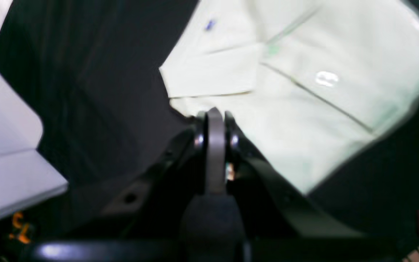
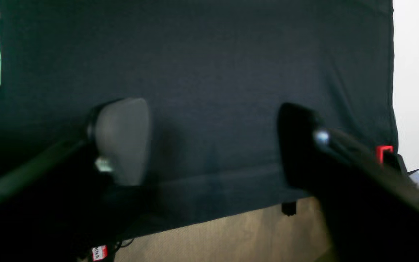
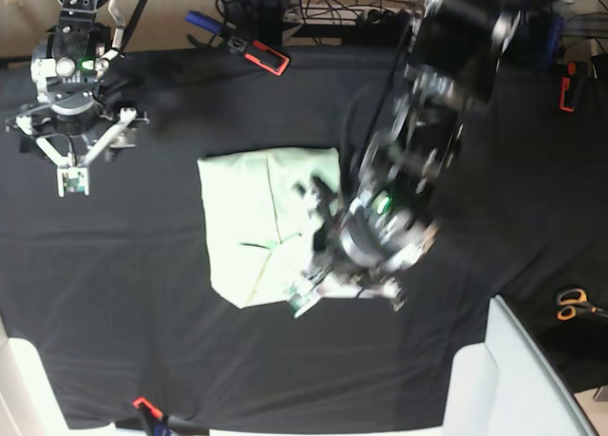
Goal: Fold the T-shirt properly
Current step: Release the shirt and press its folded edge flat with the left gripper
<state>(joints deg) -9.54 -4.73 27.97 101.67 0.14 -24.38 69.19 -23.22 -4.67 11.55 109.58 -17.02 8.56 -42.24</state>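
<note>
left hand (image 1: 215, 120): clenched, seemingly at T-shirt (image 1: 304, 91) edge | right hand (image 2: 209, 142): released, well apart

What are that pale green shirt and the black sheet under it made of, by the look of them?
The T-shirt looks like soft matte knit cloth, probably cotton: it creases sharply and lies flat in layers. The black table covering seems a thin matte fabric too; it hangs over the table's edge with slight ripples and gives no shine. Exact fibres cannot be told.
</note>
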